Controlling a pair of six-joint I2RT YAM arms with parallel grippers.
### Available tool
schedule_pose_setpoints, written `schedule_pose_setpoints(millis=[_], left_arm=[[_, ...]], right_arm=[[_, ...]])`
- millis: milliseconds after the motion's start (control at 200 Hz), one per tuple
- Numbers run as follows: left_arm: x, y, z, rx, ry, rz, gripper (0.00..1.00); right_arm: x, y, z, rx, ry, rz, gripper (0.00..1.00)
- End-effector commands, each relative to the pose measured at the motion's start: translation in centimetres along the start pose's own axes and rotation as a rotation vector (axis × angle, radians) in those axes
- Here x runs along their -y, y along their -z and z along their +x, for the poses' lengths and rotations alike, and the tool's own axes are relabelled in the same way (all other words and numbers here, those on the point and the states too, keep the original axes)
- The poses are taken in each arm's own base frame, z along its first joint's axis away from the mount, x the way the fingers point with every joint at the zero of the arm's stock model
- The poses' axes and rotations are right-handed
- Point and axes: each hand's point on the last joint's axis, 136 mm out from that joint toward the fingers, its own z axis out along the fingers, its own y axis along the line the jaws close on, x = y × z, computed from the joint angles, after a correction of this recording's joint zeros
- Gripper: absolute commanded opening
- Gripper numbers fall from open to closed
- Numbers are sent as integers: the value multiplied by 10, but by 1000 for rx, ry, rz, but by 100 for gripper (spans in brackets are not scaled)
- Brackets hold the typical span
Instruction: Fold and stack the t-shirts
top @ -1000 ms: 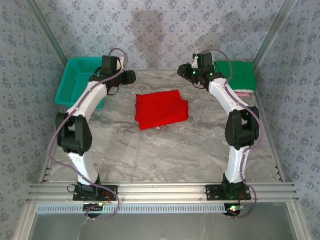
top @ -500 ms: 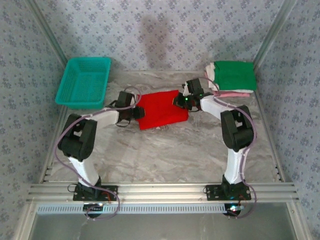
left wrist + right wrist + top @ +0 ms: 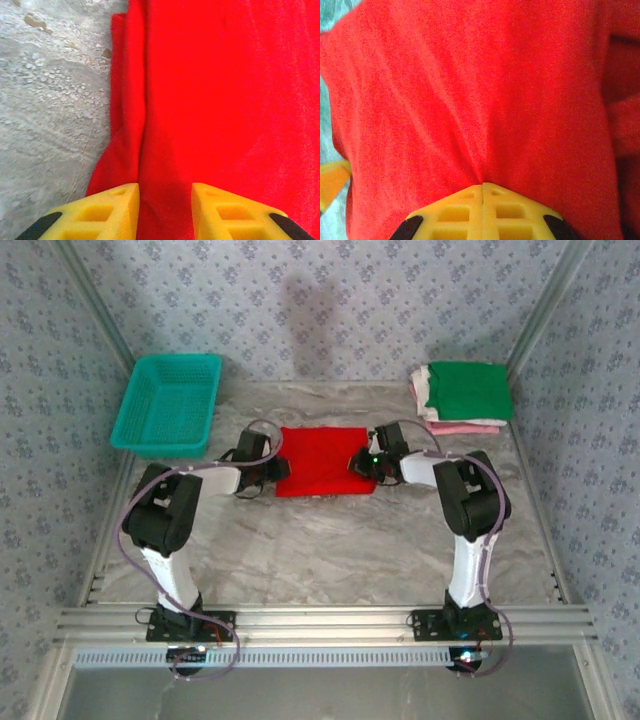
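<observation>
The red t-shirt (image 3: 322, 458) lies folded into a flat rectangle on the marble table, between the two arms. My left gripper (image 3: 280, 468) is low at its left edge. In the left wrist view the yellow fingers (image 3: 117, 200) stand a little apart with the red cloth (image 3: 225, 90) showing between them, the gripper (image 3: 165, 192) opening. My right gripper (image 3: 358, 462) is at the shirt's right edge. In the right wrist view that gripper (image 3: 483, 186) is shut, and creases in the red cloth (image 3: 470, 90) run into its tips. A green t-shirt (image 3: 470, 390) tops a folded stack at the back right.
Under the green t-shirt lie a white layer (image 3: 422, 380) and a pink layer (image 3: 465, 426). A teal mesh basket (image 3: 165, 405) stands at the back left. Patterned walls close in the table on three sides. Bare marble table (image 3: 320, 550) stretches in front of the red shirt.
Both arms came down from the back to the red shirt's left and right edges and closed on it. The shirt, skewed before, now lies squared and flatter.
</observation>
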Motion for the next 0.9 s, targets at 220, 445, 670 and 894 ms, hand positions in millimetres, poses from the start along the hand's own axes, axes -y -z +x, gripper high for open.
schedule_pose_setpoints(millis=[220,445,670,894], left_arm=[[21,27,-44,78,-85,-13,39],[8,-3,-26,0,-49,-31,40],[-1,-18,-12,-39,-36,-38,40],[4,-28,-4,-63,-38,-12,40]], right_arm=[[-15,75,-32,69,-16,114,52],[28,80,-41,38,-80,200,70],[36,65,-32,-12,-55,193,78],[20,35,-17,-87,-29,110,77]])
